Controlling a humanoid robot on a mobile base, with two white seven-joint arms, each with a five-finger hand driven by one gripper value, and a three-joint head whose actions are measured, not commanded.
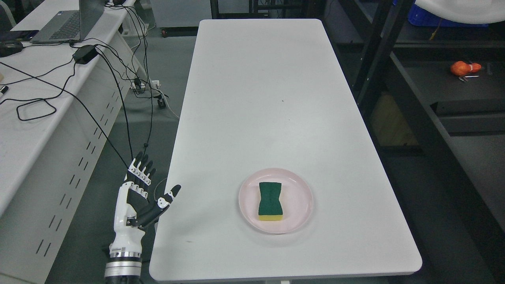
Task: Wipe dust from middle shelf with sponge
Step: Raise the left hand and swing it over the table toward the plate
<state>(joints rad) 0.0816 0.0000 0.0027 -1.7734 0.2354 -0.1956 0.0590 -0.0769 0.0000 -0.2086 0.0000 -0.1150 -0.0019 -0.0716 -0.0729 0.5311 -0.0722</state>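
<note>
sponge (270,200) on plate (252,207), well right of open left robot hand (138,201).

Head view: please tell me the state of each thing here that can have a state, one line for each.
Green and yellow sponge: lying flat on the plate, green side up, untouched.
Round pink plate: on the white table, holding only the sponge.
Left hand: open, fingers spread, holding nothing, beside the table's left edge.
Grey laptop: open, on the side desk.
</note>
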